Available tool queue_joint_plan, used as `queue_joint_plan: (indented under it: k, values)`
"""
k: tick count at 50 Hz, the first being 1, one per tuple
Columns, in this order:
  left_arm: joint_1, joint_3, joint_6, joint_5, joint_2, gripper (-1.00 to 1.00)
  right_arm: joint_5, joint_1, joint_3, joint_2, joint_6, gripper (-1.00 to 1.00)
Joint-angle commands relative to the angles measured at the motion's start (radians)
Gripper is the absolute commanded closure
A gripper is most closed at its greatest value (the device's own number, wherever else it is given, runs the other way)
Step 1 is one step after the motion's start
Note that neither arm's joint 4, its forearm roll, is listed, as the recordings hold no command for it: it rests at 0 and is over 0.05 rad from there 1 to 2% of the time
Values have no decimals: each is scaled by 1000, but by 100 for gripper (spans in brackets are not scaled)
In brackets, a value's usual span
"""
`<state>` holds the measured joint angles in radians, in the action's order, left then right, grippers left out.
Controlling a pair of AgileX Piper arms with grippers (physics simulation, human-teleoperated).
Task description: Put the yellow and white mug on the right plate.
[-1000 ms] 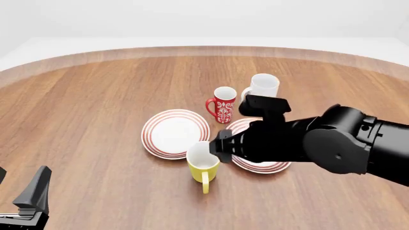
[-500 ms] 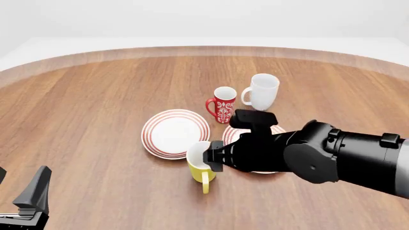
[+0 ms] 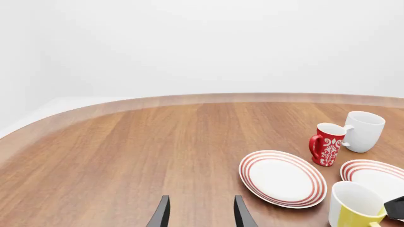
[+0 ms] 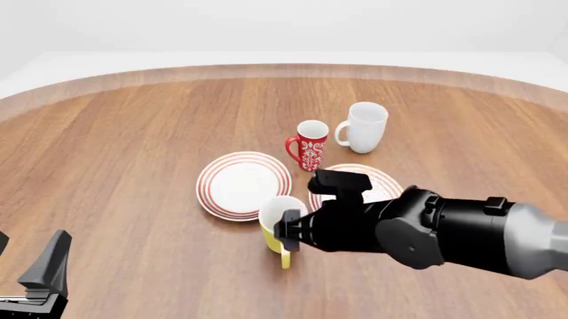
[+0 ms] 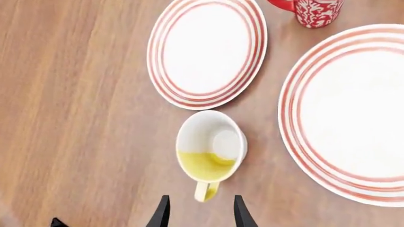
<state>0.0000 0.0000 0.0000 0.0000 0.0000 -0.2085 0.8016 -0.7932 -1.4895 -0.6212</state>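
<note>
The yellow and white mug point(image 4: 277, 220) stands upright on the table, just in front of the gap between the two plates, handle pointing toward me. It also shows in the right wrist view point(image 5: 210, 150) and the left wrist view point(image 3: 352, 207). The right plate point(image 4: 380, 179) lies to its right, partly hidden by my right arm, and is bare in the right wrist view point(image 5: 353, 109). My right gripper point(image 4: 289, 232) hangs open above the mug. In the right wrist view the right gripper point(image 5: 199, 215) has the handle just beyond its fingertips. My left gripper point(image 4: 44, 276) is open and empty at the near left.
The left plate point(image 4: 241, 184) lies left of the mug. A red-and-white patterned mug point(image 4: 310, 145) and a larger white mug point(image 4: 365, 126) stand behind the right plate. The table's curved far edge point(image 4: 284, 68) runs across the back.
My right arm has moved left, nearer and lower, ending over the yellow mug and uncovering more of the right plate. The mug and the left arm have not moved.
</note>
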Motion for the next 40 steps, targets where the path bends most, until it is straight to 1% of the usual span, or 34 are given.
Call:
queue_joint_plan:
  k: [1, 16, 24, 40]
  values:
    - [0, 0, 0, 0, 0, -100, 50, 9, 23, -35, -20, -100]
    - [0, 0, 0, 0, 0, -100, 95, 20, 42, -68, -36, -100]
    - [0, 0, 0, 0, 0, -100, 89, 18, 24, -80, -28, -100]
    - [0, 0, 0, 0, 0, -100, 129, 20, 40, -111, -38, -100]
